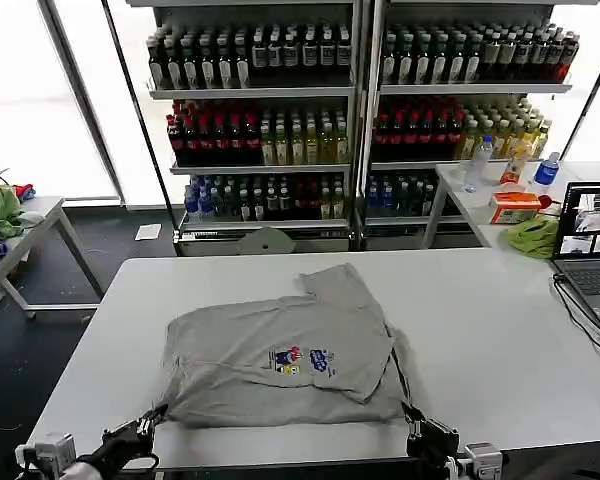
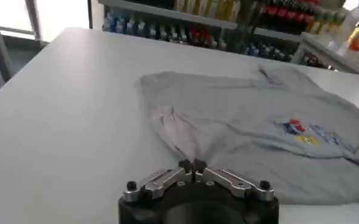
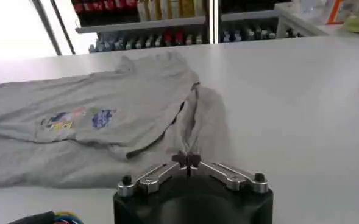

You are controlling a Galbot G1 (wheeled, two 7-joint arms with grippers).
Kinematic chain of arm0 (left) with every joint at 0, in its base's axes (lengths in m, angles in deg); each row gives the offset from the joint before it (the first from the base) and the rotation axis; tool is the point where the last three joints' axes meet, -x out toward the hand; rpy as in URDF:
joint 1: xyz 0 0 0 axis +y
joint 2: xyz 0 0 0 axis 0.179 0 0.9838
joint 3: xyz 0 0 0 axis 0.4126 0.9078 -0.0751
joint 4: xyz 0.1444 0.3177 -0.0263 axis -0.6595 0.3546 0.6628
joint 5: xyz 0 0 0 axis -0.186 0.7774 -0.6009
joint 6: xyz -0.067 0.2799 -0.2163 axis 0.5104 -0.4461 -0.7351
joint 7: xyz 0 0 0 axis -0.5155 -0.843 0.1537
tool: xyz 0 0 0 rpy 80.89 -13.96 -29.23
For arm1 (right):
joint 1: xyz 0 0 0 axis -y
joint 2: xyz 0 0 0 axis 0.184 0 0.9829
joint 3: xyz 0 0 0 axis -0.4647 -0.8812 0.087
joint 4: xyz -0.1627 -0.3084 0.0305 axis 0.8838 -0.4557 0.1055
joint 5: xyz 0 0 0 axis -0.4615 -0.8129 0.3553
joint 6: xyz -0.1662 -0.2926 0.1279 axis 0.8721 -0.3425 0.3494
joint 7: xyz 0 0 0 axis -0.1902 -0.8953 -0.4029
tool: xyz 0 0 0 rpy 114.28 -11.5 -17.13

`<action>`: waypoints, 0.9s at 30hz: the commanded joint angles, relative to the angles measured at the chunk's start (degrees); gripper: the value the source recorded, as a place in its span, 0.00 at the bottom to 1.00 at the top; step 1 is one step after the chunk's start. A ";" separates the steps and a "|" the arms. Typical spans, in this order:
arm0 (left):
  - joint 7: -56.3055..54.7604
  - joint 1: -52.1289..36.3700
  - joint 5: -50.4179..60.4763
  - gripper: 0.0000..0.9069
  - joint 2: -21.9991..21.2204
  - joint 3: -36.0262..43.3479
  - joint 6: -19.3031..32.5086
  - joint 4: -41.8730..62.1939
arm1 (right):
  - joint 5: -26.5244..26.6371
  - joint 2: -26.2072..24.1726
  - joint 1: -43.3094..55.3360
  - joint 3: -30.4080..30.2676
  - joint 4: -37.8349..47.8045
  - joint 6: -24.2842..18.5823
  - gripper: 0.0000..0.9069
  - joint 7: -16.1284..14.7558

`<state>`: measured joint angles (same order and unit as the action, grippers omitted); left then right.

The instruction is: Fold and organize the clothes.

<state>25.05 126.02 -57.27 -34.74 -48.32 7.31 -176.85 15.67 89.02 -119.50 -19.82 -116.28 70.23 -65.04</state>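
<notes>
One of the clothes, a light grey short-sleeved shirt (image 1: 280, 350) with a small multicolour chest print (image 1: 300, 361), lies partly folded in the middle of the white table (image 1: 500, 340). My left gripper (image 1: 158, 413) sits at the shirt's near left corner. In the left wrist view it (image 2: 191, 165) is shut, with a ridge of shirt cloth (image 2: 179, 131) pinched at its tips. At the near right corner my right gripper (image 1: 412, 412) is likewise shut (image 3: 187, 160) on a raised fold of the shirt (image 3: 200, 122).
A laptop (image 1: 592, 250) and a bright green cloth (image 1: 533, 237) lie at the table's right end. Bottle shelves (image 1: 270, 110) stand behind. A side table (image 1: 30, 225) with more cloths is at the left. Bare tabletop surrounds the shirt.
</notes>
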 commanded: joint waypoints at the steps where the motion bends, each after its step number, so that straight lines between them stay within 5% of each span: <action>1: 1.28 7.87 2.72 0.24 -1.84 -2.56 0.06 -2.38 | -0.34 -1.93 -3.50 1.33 -1.42 -0.69 0.00 -0.88; 2: 1.30 7.50 2.85 0.43 -1.73 -2.57 0.06 -2.08 | -0.27 -2.02 -3.63 1.16 -1.65 -0.69 0.00 -1.14; 3: 1.42 7.18 2.86 0.43 -1.59 -2.64 0.08 -1.86 | -0.19 -2.11 -3.69 1.02 -1.94 -0.60 0.00 -1.16; 4: 1.50 7.00 2.86 0.67 -1.44 -2.75 0.10 -1.65 | -0.30 -2.03 -3.72 0.96 -2.35 0.15 0.34 -0.74; 5: 1.61 6.67 2.85 1.00 -1.23 -2.98 0.10 -1.21 | -0.29 -1.99 -3.68 0.87 -2.48 0.71 0.93 -0.65; 6: 1.60 6.12 2.81 1.00 -1.05 -3.34 0.13 -0.95 | 0.40 -2.13 -3.57 0.89 -2.66 1.05 1.00 -0.71; 21: 2.11 -4.04 1.50 1.00 5.07 -9.42 0.09 3.56 | 3.93 -2.72 5.27 9.30 -2.23 5.18 1.00 -3.05; 27: 7.48 -15.69 -0.47 1.00 11.00 -4.79 0.12 11.88 | 2.25 -4.67 27.47 4.64 9.09 5.36 1.00 -11.63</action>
<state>27.84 124.00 -56.38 -30.35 -55.25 7.40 -173.76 18.11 85.56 -111.36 -14.15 -116.21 74.70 -70.11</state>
